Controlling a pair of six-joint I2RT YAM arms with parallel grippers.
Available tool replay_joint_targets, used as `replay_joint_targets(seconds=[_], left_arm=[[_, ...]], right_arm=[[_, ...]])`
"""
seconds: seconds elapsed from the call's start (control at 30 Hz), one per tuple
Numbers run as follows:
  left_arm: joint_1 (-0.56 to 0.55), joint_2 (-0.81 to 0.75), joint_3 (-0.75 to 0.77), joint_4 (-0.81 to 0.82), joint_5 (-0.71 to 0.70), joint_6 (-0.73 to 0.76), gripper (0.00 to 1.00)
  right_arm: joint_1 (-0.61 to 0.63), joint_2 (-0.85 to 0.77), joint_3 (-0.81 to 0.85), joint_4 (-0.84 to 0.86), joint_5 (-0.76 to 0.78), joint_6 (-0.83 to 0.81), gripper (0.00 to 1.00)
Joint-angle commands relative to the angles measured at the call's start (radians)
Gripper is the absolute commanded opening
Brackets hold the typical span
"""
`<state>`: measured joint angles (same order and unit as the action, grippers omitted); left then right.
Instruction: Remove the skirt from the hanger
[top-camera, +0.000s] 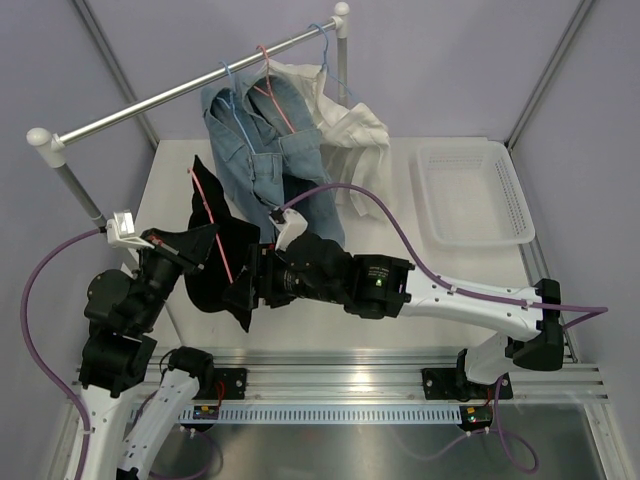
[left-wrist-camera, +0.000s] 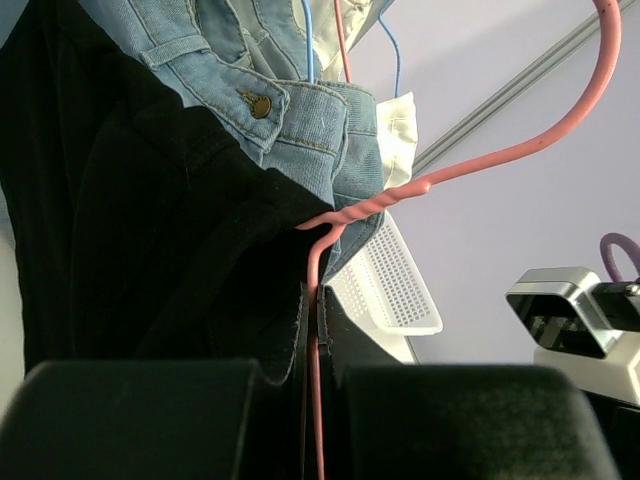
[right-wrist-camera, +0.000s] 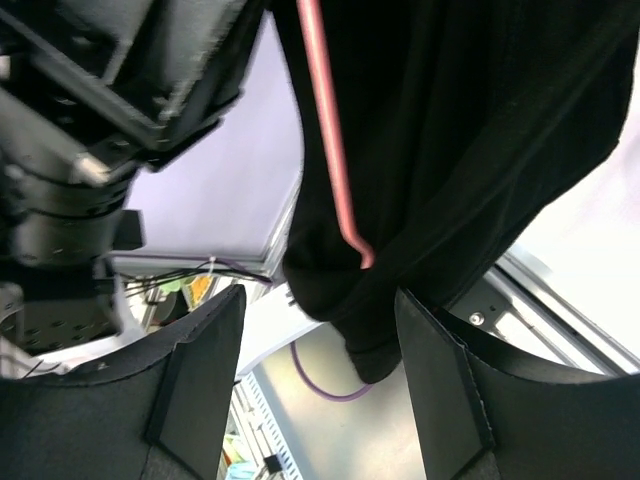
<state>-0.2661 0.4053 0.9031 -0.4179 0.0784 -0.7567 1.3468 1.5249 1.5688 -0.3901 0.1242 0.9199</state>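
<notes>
Left gripper (left-wrist-camera: 315, 318): clamped tight on the wire of the hanger (left-wrist-camera: 372, 203), just below its twisted neck. You have metal in it, not cloth.
Right gripper (right-wrist-camera: 320, 300): jaws wide apart and holding nothing. A low fold of the skirt (right-wrist-camera: 450, 130) hangs into the gap between them; whether it touches a pad cannot be told.
Hanger place: off the rail (top-camera: 190, 88), well to the near side of it, carried between your two wrists.
Skirt place: draped on that hanger, also on the near side of the rail, lower than the jeans (top-camera: 265, 140) that hang from it.
Long axis: in the top view the pink wire slants away from the rail, with its near end by your right gripper.
Nearer arm: the right one has the cloth straight ahead of its open jaws; the left is taken up with the wire.
Next move, as a judgement: close the right on the fold and draw the skirt along the wire, away from the left.
Count: one skirt; two pink hangers, the held one and a second pink hanger (top-camera: 278, 100) on the rail; two light-blue hangers (top-camera: 228, 75); two pairs of jeans; one white shirt (top-camera: 345, 130); one basket (top-camera: 470, 195).
</notes>
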Motion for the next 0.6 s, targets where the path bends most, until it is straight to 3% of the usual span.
replay_joint_targets(seconds=[0.0, 0.3, 0.4, 0.57], left_arm=[[-0.002, -0.014, 0.049, 0.070, 0.027, 0.007, 0.00], [-0.004, -0.020, 0.057, 0.065, 0.049, -0.018, 0.00], [-0.004, -0.020, 0.056, 0.064, 0.050, -0.018, 0.00], [-0.002, -0.016, 0.057, 0.060, 0.041, -0.003, 0.00]], right_arm=[[0.006, -0.025, -0.035, 0.025, 0.066, 0.011, 0.68], [0.006, -0.037, -0.056, 0.034, 0.098, -0.024, 0.60], [0.008, -0.034, -0.056, 0.042, 0.092, -0.026, 0.52], [0.006, -0.029, -0.058, 0.051, 0.069, -0.027, 0.21]])
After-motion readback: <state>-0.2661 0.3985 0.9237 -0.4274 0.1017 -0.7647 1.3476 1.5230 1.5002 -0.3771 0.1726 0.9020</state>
